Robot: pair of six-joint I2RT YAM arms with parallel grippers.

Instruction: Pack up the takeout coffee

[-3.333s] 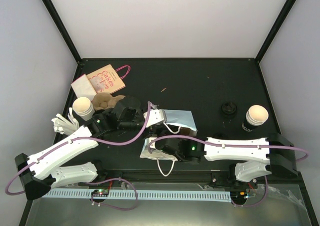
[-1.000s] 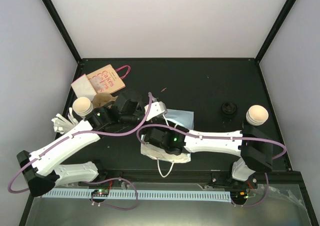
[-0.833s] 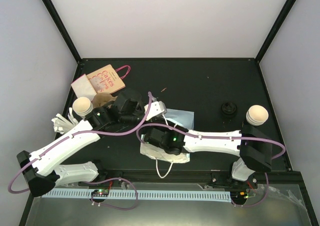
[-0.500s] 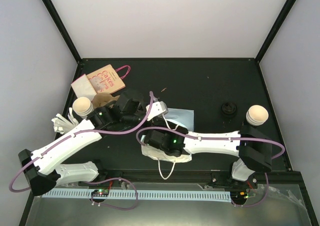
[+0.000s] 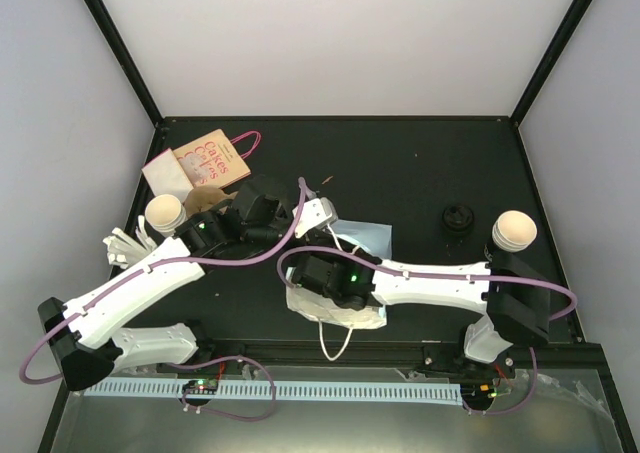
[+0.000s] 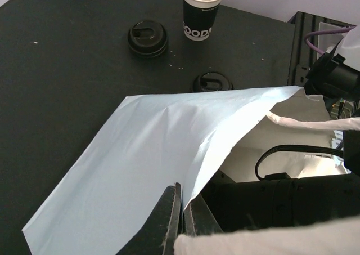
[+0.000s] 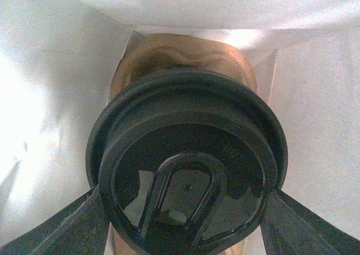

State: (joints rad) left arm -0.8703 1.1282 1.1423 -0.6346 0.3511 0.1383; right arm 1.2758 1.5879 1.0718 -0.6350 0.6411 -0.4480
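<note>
While the left gripper (image 6: 181,204) stands pinched fully closed on the upper lip of the white paper bag (image 6: 135,148), I have that lip lifted off the table (image 5: 420,163) so the mouth gapes toward the right. The left arm runs diagonally up from its base at the lower left, its wrist just left of the bag. The overhead view shows the bag near the table's middle, close to the front edge, with the right arm's wrist buried in its mouth. That arm lies stretched almost flat across from its base on the right. Inside, the right gripper (image 7: 187,196) is spread wide, a finger pressed to either side of the lidded coffee cup (image 7: 188,148), so I read it as holding the cup. The black lid faces the wrist camera squarely, so the cup's long axis points away from the wrist, deeper into the bag. What matters next is the brown carrier (image 7: 169,52), which sits straight beyond the cup at the bag's far end. I judge a short push along that axis would seat the cup before I let go. Well to the right, outside the bag, stand a second cup (image 5: 513,233) and a loose lid (image 5: 458,218).
</note>
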